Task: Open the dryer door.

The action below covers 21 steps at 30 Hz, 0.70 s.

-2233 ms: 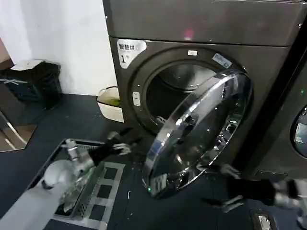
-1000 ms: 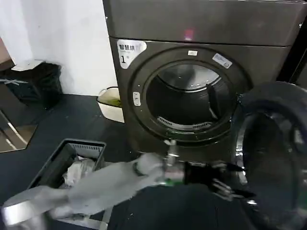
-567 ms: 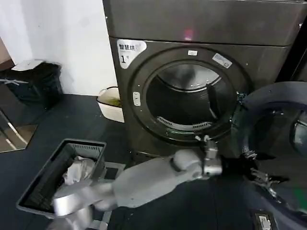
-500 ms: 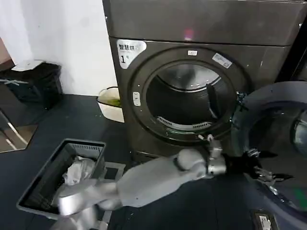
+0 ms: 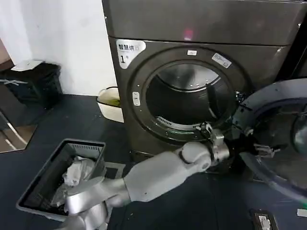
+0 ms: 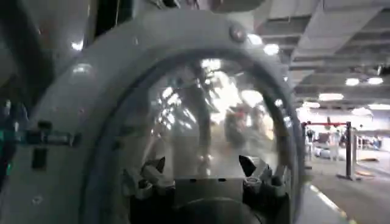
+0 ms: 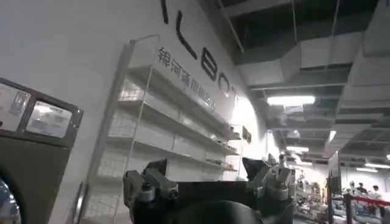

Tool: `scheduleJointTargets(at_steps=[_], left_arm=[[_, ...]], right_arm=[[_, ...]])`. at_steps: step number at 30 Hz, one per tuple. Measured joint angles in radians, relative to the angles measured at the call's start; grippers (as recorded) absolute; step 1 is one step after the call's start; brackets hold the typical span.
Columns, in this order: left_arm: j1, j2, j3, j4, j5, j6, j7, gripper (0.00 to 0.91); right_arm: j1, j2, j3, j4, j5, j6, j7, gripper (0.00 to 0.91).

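The big round dryer door with its pale inner rim and dark glass is swung far out to the right of the big dark grey dryer, so the drum hole is bare. The opening step looks almost done. The left gripper reaches across and sits against the door's inside, fingers spread apart, holding nothing. Next it may only need a last small push, then to pull away. A grey basket of clothes sits on the dark floor. The right gripper is spread wide too, holding nothing and pointing up at the shop's shelves.

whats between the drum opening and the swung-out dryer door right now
In the head view, the left gripper and its forearm reach across the gap between the dryer opening and the dryer door, at the door's inner face.
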Motion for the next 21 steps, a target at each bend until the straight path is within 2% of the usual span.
scheduleJointTargets(at_steps=[8, 13, 16, 21], left_arm=[[0.041, 0.019, 0.009, -0.109, -0.123, -0.168, -0.018, 0.907], [0.046, 0.204, -0.008, -0.220, -0.012, -0.219, -0.114, 0.907], [0.043, 0.326, -0.013, -0.300, -0.030, -0.217, -0.146, 0.907], [0.043, 0.525, -0.024, -0.453, -0.072, -0.195, -0.148, 0.907]], right_arm=[[0.013, -0.010, -0.010, -0.003, 0.000, 0.008, -0.001, 0.907], [0.028, -0.016, -0.028, -0.003, -0.003, 0.008, 0.000, 0.907], [0.042, -0.017, -0.040, 0.000, -0.004, 0.009, 0.000, 0.907], [0.061, -0.027, -0.051, 0.002, -0.008, 0.012, 0.004, 0.907]])
